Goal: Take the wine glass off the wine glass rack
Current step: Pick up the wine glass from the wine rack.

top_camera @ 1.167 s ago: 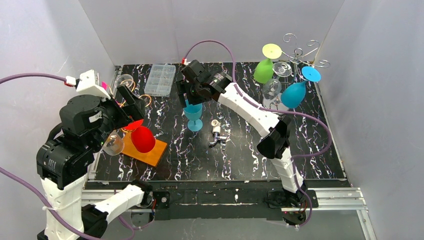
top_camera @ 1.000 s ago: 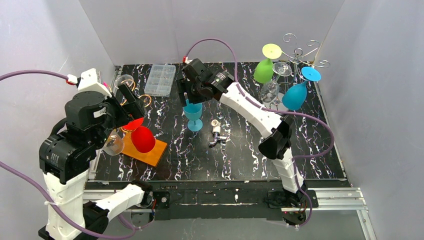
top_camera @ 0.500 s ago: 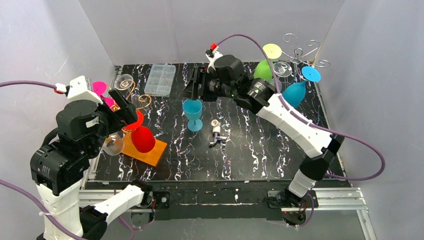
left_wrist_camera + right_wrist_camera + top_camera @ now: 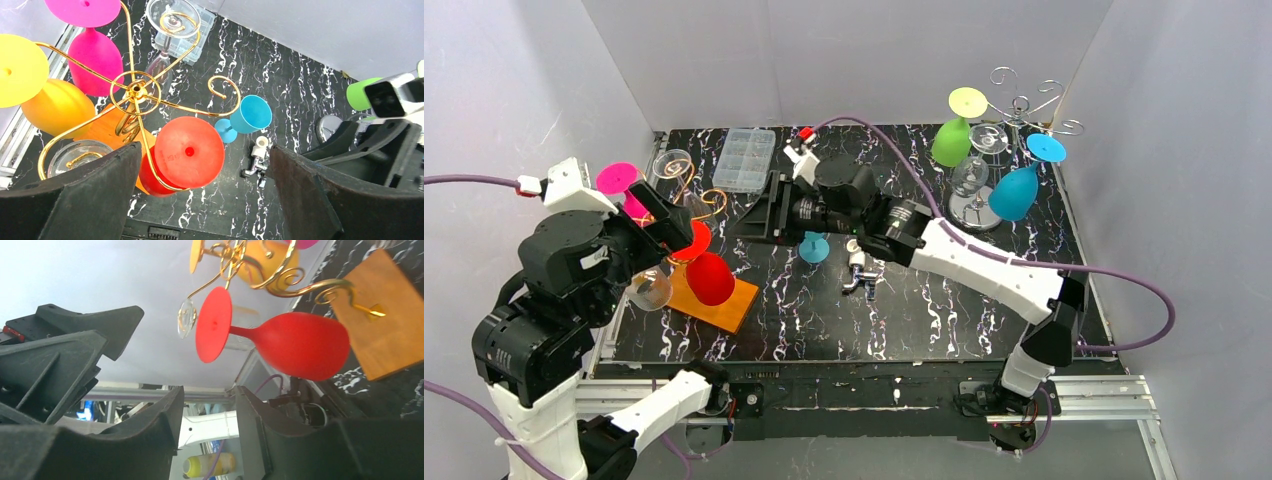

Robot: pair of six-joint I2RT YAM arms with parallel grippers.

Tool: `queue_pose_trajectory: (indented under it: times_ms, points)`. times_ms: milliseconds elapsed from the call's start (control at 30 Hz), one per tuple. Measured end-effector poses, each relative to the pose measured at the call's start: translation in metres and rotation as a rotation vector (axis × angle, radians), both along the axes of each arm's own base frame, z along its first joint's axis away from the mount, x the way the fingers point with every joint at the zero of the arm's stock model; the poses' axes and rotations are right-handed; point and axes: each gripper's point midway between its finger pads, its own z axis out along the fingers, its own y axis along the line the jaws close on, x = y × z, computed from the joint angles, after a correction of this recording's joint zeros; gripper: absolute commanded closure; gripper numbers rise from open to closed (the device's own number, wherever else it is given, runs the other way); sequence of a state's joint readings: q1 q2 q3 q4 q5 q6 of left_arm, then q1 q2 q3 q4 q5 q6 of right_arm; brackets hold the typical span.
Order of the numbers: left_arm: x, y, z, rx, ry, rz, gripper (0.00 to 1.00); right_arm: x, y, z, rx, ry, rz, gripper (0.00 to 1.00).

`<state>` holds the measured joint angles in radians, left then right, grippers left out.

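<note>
A gold rack (image 4: 692, 190) on an orange wooden base (image 4: 724, 300) stands at the left. It carries a red glass (image 4: 709, 277), a pink glass (image 4: 619, 180), clear glasses and, in the left wrist view, a yellow glass (image 4: 55, 105). My left gripper (image 4: 669, 215) is wide open and empty above the red glass's foot (image 4: 189, 151). My right gripper (image 4: 759, 210) is open and empty, points left at the gold rack and faces the red glass (image 4: 300, 345). A blue glass (image 4: 250, 114) stands upright on the table; the right gripper partly hides it from the top camera.
A silver rack (image 4: 1022, 105) at the back right holds a green glass (image 4: 951, 140), a blue glass (image 4: 1012, 190) and clear glasses. A clear plastic box (image 4: 746, 160) lies at the back. A small metal fitting (image 4: 859, 268) lies mid-table. Grey walls enclose three sides.
</note>
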<state>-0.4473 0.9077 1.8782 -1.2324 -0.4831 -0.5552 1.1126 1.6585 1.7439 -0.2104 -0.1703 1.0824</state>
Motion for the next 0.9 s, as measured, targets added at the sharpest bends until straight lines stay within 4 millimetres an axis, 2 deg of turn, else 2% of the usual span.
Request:
queue_pose_trajectory:
  times_ms: [100, 233, 400, 900]
  points:
    - [-0.005, 0.002, 0.003, -0.015, -0.017, 0.002, 0.01, -0.01, 0.014, -0.001, 0.029, 0.03, 0.03, 0.51]
    - [-0.008, 0.004, 0.004, -0.021, -0.03, 0.002, 0.01, -0.01, 0.031, -0.02, 0.015, 0.074, 0.039, 0.52]
    - [-0.009, 0.004, 0.005, -0.021, -0.031, 0.002, 0.01, -0.009, 0.043, -0.041, -0.014, 0.113, 0.037, 0.52]
    - [-0.008, 0.004, 0.005, -0.022, -0.032, 0.002, 0.01, -0.009, 0.049, -0.032, 0.03, 0.121, 0.033, 0.53]
